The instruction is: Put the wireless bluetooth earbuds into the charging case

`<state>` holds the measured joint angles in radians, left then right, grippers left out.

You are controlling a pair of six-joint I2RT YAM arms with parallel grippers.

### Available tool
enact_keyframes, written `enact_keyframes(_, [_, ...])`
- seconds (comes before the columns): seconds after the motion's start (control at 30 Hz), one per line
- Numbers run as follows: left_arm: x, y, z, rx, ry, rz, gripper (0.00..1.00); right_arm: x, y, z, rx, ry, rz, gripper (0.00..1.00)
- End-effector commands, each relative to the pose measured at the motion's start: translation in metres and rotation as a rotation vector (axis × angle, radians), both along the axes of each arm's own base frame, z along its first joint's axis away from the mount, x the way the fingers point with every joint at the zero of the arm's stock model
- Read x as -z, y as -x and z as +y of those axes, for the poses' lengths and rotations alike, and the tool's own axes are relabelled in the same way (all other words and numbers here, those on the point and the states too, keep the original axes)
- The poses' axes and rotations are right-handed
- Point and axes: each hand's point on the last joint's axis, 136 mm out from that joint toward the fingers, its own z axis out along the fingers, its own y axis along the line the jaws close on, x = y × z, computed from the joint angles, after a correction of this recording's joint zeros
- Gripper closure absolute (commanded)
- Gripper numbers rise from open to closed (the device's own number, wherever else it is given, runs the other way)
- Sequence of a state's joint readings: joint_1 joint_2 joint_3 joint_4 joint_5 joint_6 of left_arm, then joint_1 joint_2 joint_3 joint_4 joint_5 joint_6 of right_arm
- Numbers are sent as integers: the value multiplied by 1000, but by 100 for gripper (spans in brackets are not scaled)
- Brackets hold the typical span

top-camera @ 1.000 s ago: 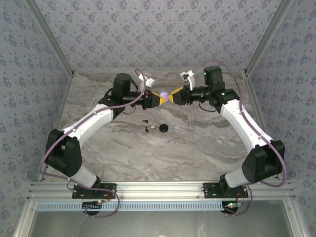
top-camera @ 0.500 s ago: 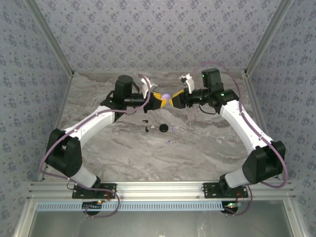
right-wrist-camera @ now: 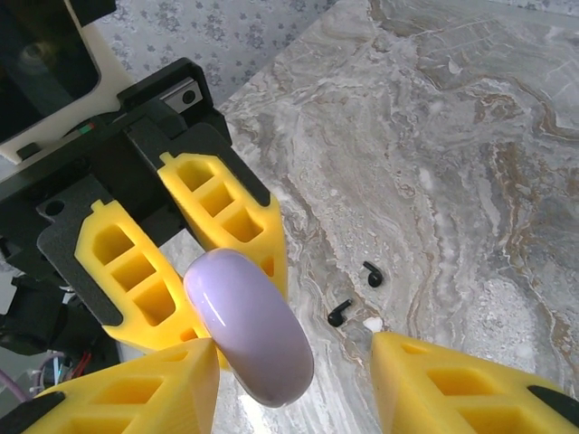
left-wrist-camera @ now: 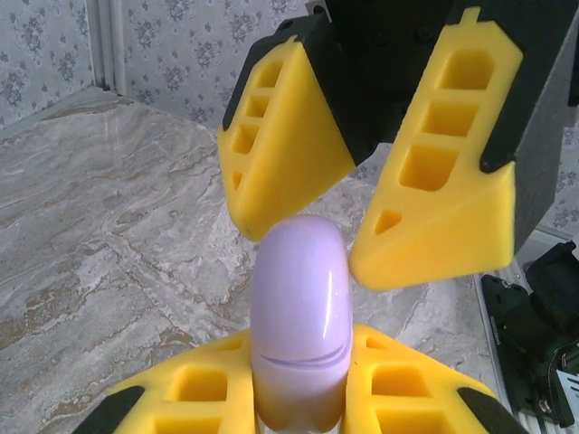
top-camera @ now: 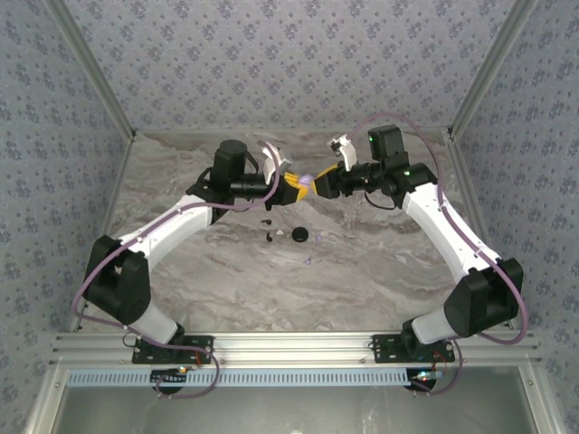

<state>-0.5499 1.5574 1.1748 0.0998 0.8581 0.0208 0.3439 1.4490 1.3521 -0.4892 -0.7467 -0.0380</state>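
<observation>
Tools meet over the far middle of the bench (top-camera: pixel 362 271), well off its edges.
Both arms reach inward, elbows out; left tool (top-camera: pixel 293 188) pinches the lilac charging case (left-wrist-camera: pixel 300 307), right tool (top-camera: pixel 319 183) spread either side of its tip; earbuds (right-wrist-camera: pixel 372 274) lie on open bench below.

No text, label, brand, number or sign is legible on any surface

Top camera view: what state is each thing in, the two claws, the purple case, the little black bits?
left gripper, shut on the charging case
right gripper, open, one jaw each side of the case's top
charging case, lid closed, held off the table
earbuds, loose on the table, outside the case
black disc, flat on the table
</observation>
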Motion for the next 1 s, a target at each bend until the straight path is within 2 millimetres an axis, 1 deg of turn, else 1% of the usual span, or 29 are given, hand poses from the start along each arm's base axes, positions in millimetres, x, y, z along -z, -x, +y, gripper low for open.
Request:
enact_keyframes(0.0, [-17,18,-1,60,26,-58,83,-12,-18,-6,85,16,-47,50])
enact_keyframes(0.13, [-18,20,0,62,27,-65,83,-11,-24,-10,124,30,-50,50])
enact_keyframes(0.27, [-17,17,0,45,21,-60,83,-13,-25,-12,141,33,-53,49])
enact_keyframes(0.4, [-11,5,3,-15,7,-38,83,-14,-28,-21,196,51,-65,46])
enact_keyframes(0.5, [-4,-4,7,-60,6,-2,83,-4,-34,-36,279,95,-45,45])
enact_keyframes(0.63, [6,-10,16,-117,-4,18,83,22,-36,-51,334,153,32,44])
enact_keyframes(0.73, [15,-10,23,-166,-22,35,83,45,-34,-56,354,179,97,44])
enact_keyframes(0.83, [22,-9,30,-216,-31,60,83,72,-31,-60,381,207,175,44])
enact_keyframes(0.97, [26,-2,41,-266,-31,73,83,106,-22,-58,371,239,273,45])
